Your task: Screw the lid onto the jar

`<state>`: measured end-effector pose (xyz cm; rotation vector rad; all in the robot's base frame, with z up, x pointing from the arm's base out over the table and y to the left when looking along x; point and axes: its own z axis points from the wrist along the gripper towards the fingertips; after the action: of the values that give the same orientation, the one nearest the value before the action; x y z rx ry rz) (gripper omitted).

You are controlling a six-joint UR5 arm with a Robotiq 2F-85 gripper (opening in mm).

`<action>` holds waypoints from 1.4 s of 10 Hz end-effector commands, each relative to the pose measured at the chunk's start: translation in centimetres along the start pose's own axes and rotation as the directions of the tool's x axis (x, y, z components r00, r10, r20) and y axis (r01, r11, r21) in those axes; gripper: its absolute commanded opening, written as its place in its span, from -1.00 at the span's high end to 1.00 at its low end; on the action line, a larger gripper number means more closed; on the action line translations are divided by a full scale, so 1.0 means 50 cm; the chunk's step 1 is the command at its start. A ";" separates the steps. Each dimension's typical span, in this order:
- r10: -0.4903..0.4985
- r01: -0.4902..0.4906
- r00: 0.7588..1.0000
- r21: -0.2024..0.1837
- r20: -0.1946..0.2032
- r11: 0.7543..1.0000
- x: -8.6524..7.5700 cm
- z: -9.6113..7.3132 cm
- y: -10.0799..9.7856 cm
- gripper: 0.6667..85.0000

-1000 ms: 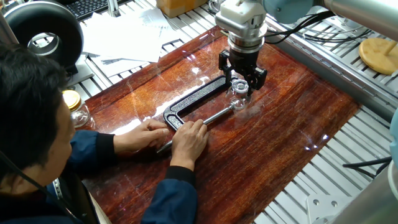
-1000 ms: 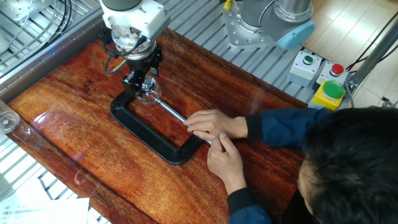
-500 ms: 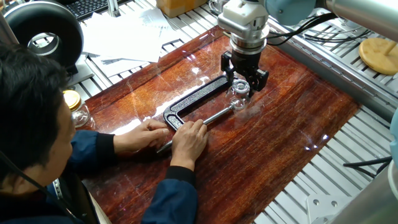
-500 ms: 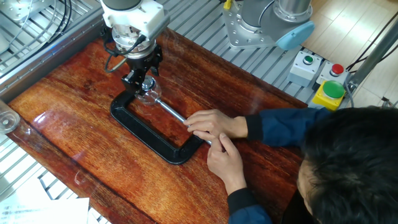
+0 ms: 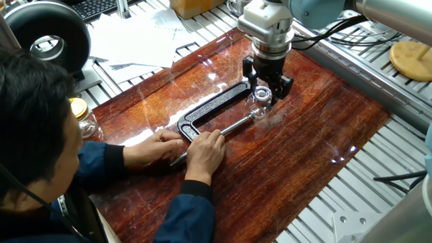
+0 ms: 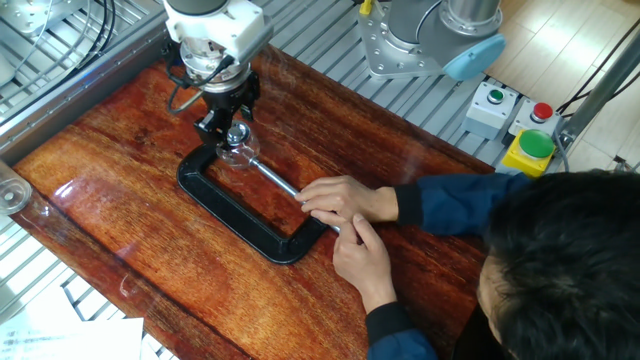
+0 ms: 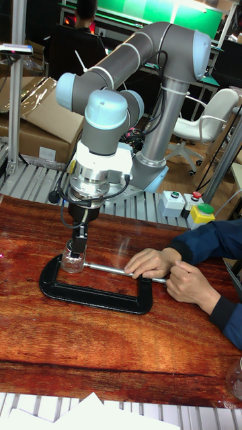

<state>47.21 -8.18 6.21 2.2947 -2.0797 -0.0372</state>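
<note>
Glossy wooden table (image 5: 317,135): gripper (image 5: 264,89) pinches the lid (image 6: 236,133) atop the clamped jar (image 7: 72,261) (slick, fragile glass), so twist by the rim, gently.

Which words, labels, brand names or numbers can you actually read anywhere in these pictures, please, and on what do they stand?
None can be read in any view.
Papers beside the table: printed lines, too small and blurred to read.
Keyboard at the top edge: keys too small to read.
Button box with green, red and yellow buttons: no legible marking.
Black C-clamp, jar and gripper: no text visible.
</note>
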 end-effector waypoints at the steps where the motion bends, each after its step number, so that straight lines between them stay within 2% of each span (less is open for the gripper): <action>1: 0.022 -0.022 1.000 0.008 0.009 1.000 -0.002 -0.002 -0.002 -0.46; 7: 0.065 -0.065 0.998 0.004 0.018 0.998 -0.009 0.005 -0.006 -0.29; 9: 0.109 -0.109 0.994 0.004 0.017 0.994 -0.007 0.005 -0.007 -0.20; 12: 0.231 -0.231 0.973 -0.011 0.026 0.973 -0.011 0.008 -0.005 -0.12; 14: 0.315 -0.314 0.949 -0.028 0.025 0.949 -0.013 0.010 0.001 -0.08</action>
<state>47.16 -7.84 5.72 2.0491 -2.3164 -0.0601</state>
